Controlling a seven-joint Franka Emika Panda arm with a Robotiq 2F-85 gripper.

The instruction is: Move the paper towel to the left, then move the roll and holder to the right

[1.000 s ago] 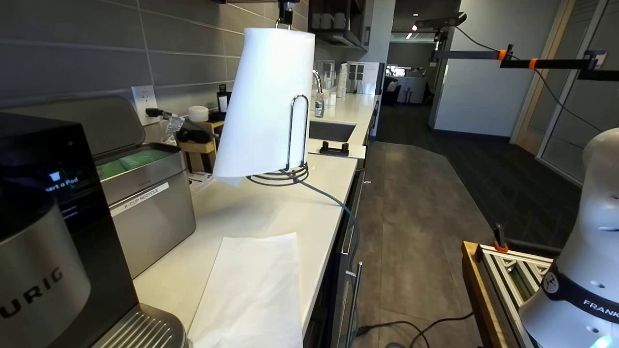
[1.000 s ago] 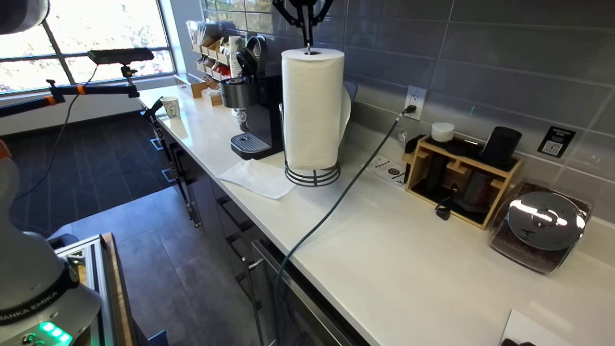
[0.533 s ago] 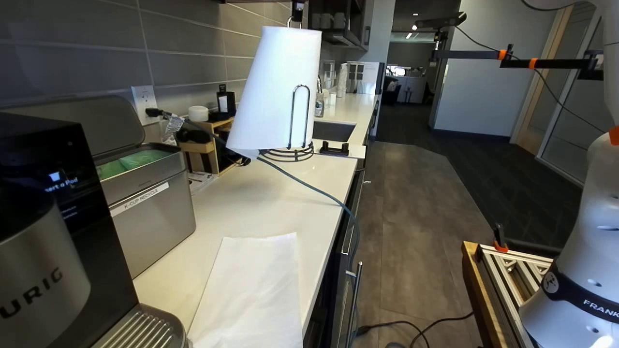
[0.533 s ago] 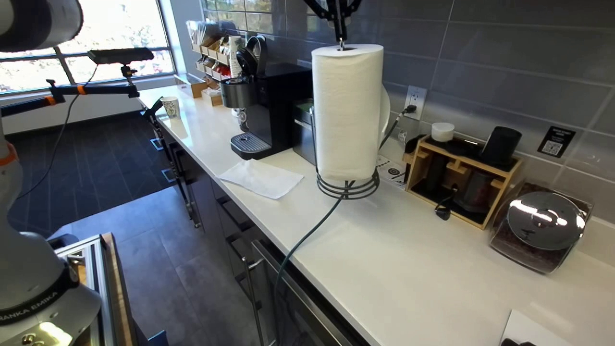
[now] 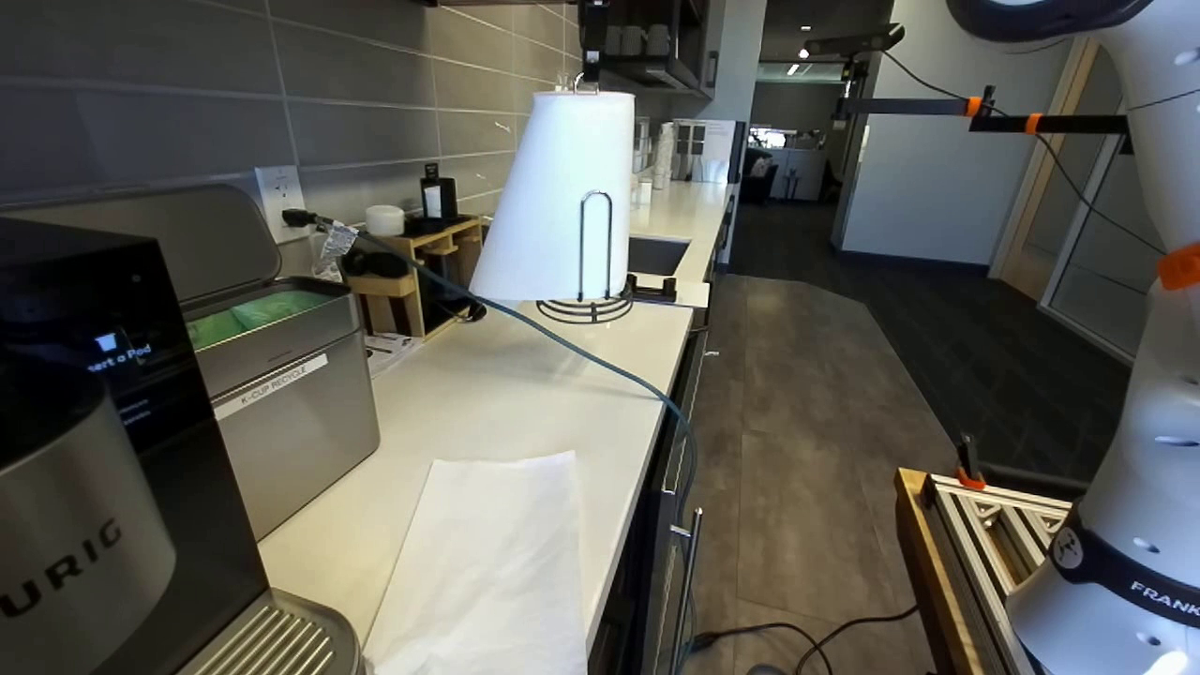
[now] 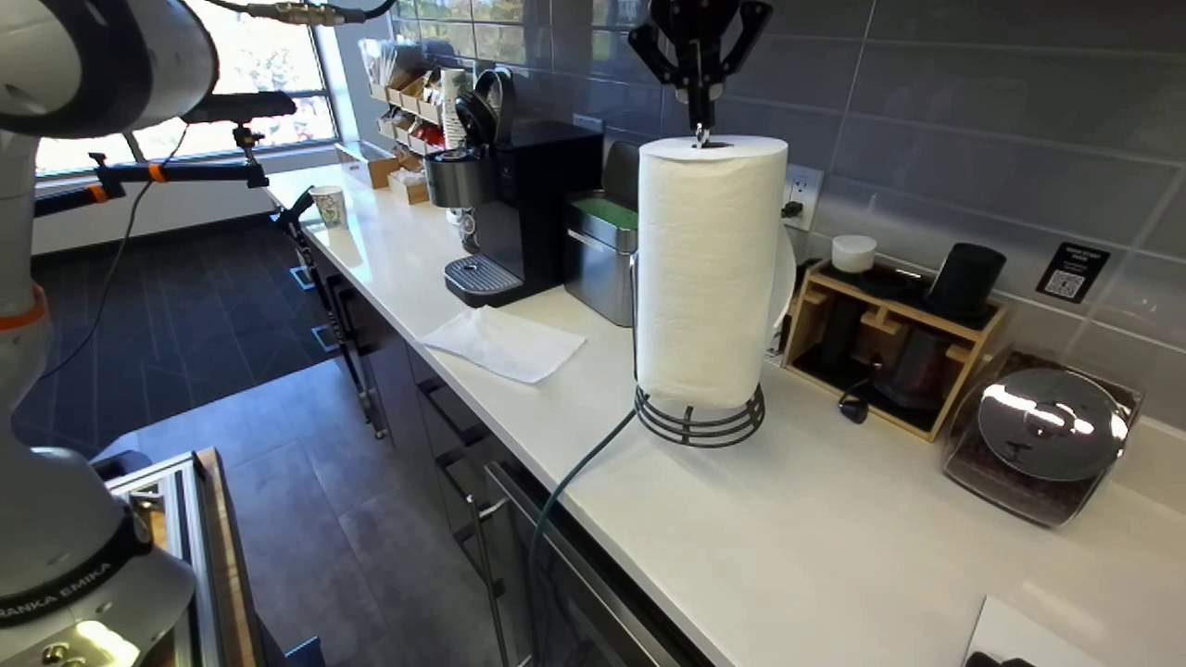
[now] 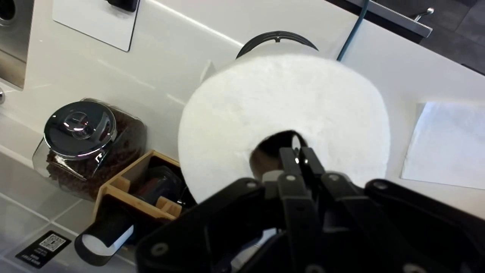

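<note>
While pincer (image 6: pixel 701 122) grips wire holder (image 6: pixel 700 432), thick paper cylinder (image 6: pixel 709 273), flat sheet (image 6: pixel 508 343)

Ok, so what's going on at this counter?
A robot arm has its fingers closed on the metal loop atop the roll and holder. The loose paper towel lies on the counter near the coffee maker. I can't tell whether the holder's base touches the counter.
</note>
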